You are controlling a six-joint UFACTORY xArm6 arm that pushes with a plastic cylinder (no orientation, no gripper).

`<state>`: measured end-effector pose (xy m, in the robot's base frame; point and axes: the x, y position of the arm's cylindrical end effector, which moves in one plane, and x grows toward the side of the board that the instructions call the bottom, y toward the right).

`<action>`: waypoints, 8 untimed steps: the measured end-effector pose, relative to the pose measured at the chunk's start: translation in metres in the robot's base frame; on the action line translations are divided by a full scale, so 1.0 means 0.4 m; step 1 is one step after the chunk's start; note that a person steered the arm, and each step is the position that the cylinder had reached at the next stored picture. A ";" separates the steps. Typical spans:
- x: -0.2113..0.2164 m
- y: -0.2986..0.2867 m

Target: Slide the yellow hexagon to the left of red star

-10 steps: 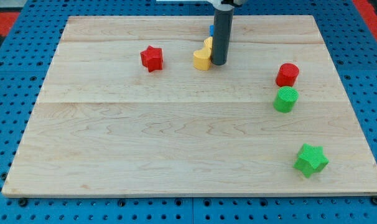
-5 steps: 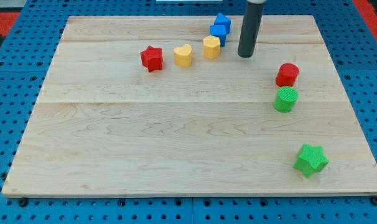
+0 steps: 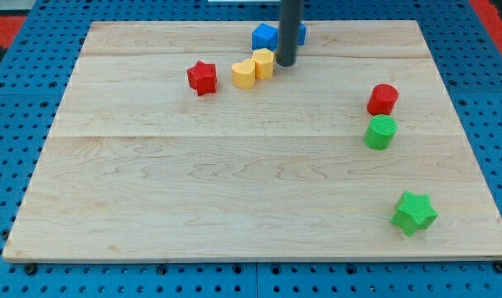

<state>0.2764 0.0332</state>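
The red star [image 3: 202, 78] lies at the upper left of the wooden board [image 3: 234, 182]. To its right a yellow heart [image 3: 243, 74] touches the yellow hexagon [image 3: 263, 63]. My tip [image 3: 286, 63] is just right of the yellow hexagon, touching or nearly touching it. A blue block [image 3: 265, 37] sits just above the hexagon; another blue block [image 3: 301, 33] is mostly hidden behind the rod.
A red cylinder [image 3: 383, 99] and a green cylinder [image 3: 380, 132] stand close together at the right. A green star [image 3: 414, 213] lies at the lower right. Blue pegboard surrounds the board.
My tip moved left from right of the blue blocks to the hexagon's right side. The hexagon slid left against the yellow heart. One blue block shifted left.
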 end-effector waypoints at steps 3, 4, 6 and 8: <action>-0.121 -0.221; -0.044 -0.077; 0.035 0.002; -0.005 -0.200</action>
<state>0.2744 -0.0467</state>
